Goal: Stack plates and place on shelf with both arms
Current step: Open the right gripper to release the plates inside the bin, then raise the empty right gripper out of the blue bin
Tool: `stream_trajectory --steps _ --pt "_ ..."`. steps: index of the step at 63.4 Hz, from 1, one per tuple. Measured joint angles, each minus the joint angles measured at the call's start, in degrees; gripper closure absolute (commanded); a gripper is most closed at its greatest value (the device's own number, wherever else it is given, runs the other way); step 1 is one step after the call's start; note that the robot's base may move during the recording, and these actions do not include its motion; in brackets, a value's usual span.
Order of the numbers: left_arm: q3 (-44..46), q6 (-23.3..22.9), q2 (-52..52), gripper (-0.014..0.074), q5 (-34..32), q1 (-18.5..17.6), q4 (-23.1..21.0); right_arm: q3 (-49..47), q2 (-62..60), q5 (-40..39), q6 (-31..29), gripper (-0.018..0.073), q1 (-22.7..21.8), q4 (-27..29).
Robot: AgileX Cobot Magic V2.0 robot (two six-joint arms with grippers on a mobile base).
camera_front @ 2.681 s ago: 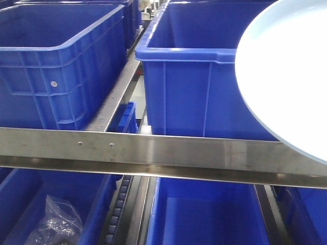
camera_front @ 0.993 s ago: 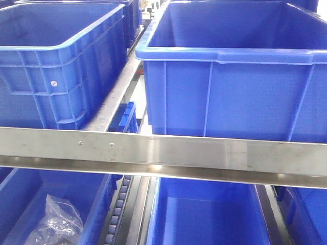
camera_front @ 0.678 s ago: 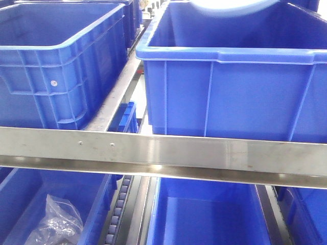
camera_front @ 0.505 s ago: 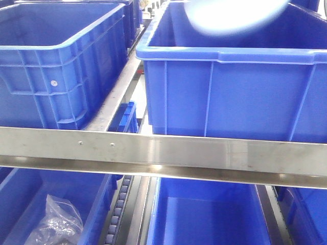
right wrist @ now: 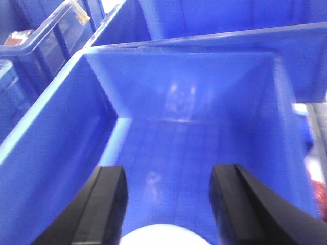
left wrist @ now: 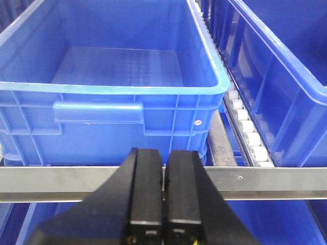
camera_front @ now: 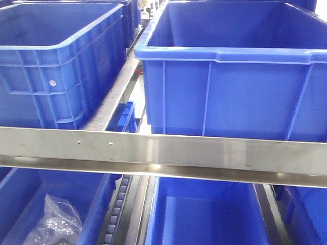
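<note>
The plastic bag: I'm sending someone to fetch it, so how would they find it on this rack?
Start at the steel rail running across the front of the rack and look below it to the lower level. In the left blue bin there lies a crumpled clear plastic bag. It is the only loose item visible on that level; the bins around it look bare.

right gripper [right wrist: 166, 204] spread wide above an open blue bin [right wrist: 76, 132], its high walls closing both sides | plate [right wrist: 161, 236] edge showing below between the fingers | left gripper [left wrist: 163, 196] pressed together, facing a steel rail [left wrist: 276, 181] that crosses before another blue bin [left wrist: 102, 109]
</note>
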State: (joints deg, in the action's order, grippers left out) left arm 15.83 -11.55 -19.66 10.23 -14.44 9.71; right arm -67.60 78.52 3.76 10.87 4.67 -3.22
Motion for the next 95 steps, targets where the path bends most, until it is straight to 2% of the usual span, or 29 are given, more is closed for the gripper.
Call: stream_trajectory --steps 13,21,35,43,95 --pt "0.00 0.00 0.00 0.0513 0.00 0.00 0.00 12.15 -15.37 -1.72 0.00 0.0357 0.00 0.00" --pt "0.00 0.00 0.00 0.0513 0.00 0.00 0.00 21.20 -26.21 -4.10 0.00 0.0517 0.00 0.00" --pt "0.00 0.00 0.00 0.0513 0.00 0.00 0.00 36.08 -42.63 -5.44 0.00 0.0504 -0.13 0.00" --pt "0.00 0.00 0.00 0.0513 0.00 0.00 0.00 40.22 -47.70 -5.43 0.00 0.0504 -0.43 0.00" --pt "0.00 0.00 0.00 0.0513 -0.04 0.00 0.00 41.14 -52.15 -6.61 0.00 0.0504 -0.79 0.00"
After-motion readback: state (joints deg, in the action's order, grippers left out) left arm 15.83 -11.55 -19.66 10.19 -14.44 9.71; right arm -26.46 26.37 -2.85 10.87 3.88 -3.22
